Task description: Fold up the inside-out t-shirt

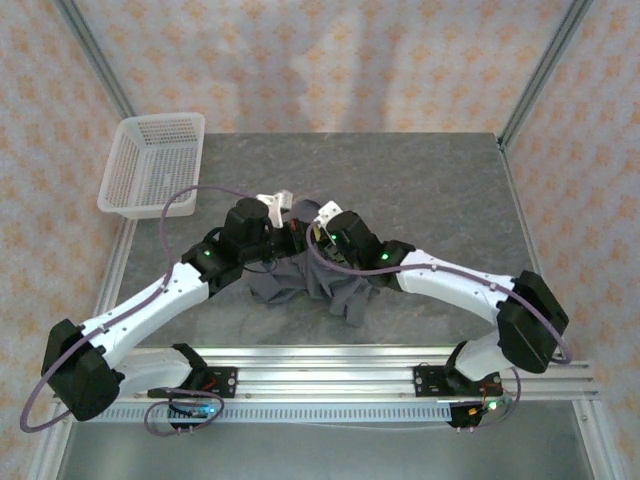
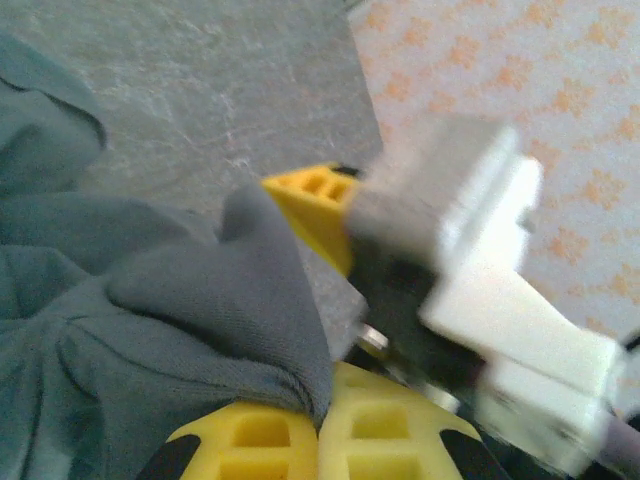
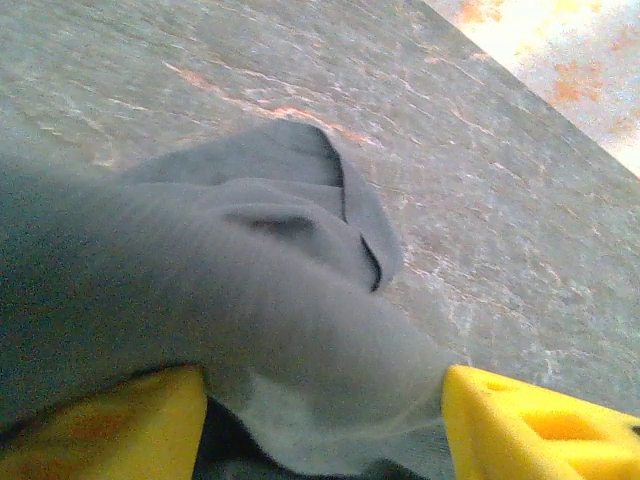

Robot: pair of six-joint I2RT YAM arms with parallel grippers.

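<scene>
Shirt (image 1: pixel 292 287) lies bunched on the table (image 1: pixel 430 190) under both wrists, where I keep the left gripper (image 2: pixel 320 432) pinching a fold, likely as anchor, and the right gripper (image 3: pixel 322 420) spread around more cloth.

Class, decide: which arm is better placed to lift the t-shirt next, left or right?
Probably left: the left pincer is shut on a fold of the t-shirt; the right pincer stands open around loose cloth.

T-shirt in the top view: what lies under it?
Grey table shows all around the bunched t-shirt; anything beneath the cloth is covered and cannot be seen.
</scene>
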